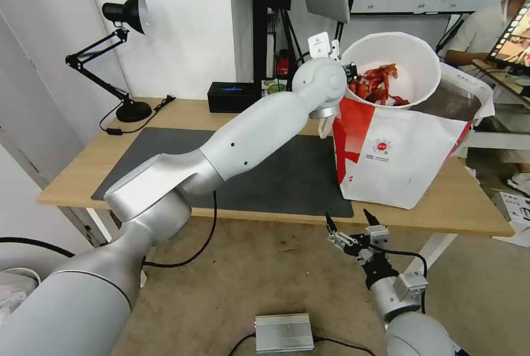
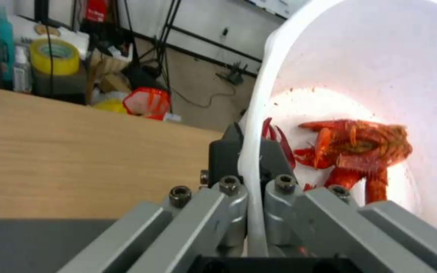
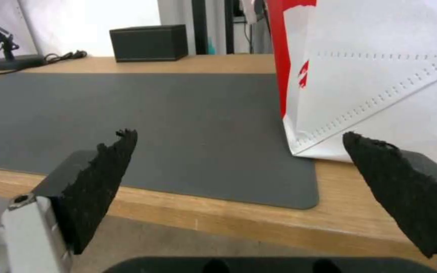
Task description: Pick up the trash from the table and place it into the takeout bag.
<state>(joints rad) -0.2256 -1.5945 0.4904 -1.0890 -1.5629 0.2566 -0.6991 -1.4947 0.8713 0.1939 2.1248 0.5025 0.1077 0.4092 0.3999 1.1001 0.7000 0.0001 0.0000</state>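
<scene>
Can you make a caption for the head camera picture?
Left end effector lowers the white bowl into the takeout bag.

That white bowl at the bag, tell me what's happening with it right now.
The robot's left hand is pinching the rim of the white bowl, with red shell scraps inside, and holds it partly inside the open takeout bag. The bag stands on the right part of the table, at the edge of the dark mat. The right hand hangs open, low in front of the table edge, holding nothing.
</scene>
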